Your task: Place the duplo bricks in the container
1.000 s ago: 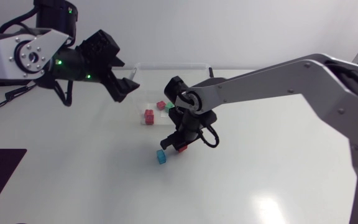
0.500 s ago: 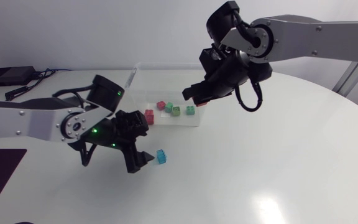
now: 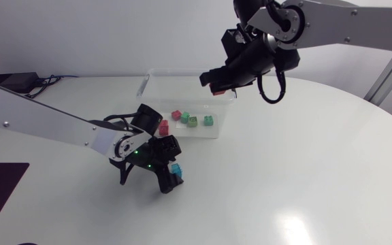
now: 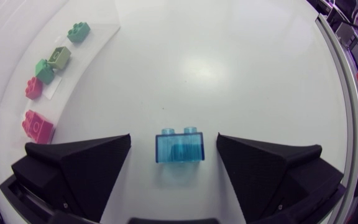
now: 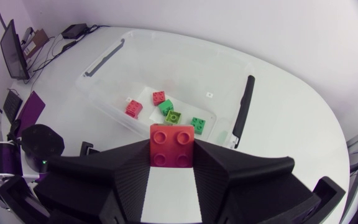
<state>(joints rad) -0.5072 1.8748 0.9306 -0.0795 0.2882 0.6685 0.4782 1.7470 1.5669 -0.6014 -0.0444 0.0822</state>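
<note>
A translucent blue brick (image 3: 176,169) lies on the white table, on its side. My left gripper (image 3: 168,173) is down over it and open. In the left wrist view the blue brick (image 4: 180,148) sits between the fingers (image 4: 79,163) with a gap on each side. My right gripper (image 3: 216,84) hangs high over the far right end of the clear container (image 3: 182,71), shut on a red brick (image 5: 173,146). Inside the container (image 5: 185,50) lie several bricks: two red ones (image 3: 163,126), (image 3: 176,115) and three green ones (image 3: 208,120).
The container's bricks (image 4: 59,56) lie off to one side ahead of my left gripper, beyond the clear wall (image 4: 11,62). Black handles (image 5: 244,106) mark the container's ends. My left arm (image 3: 60,126) stretches across the table's left half.
My left arm came down from beside the container to the table and now straddles the blue brick. My right arm lifted the red brick off the table to above the container.
</note>
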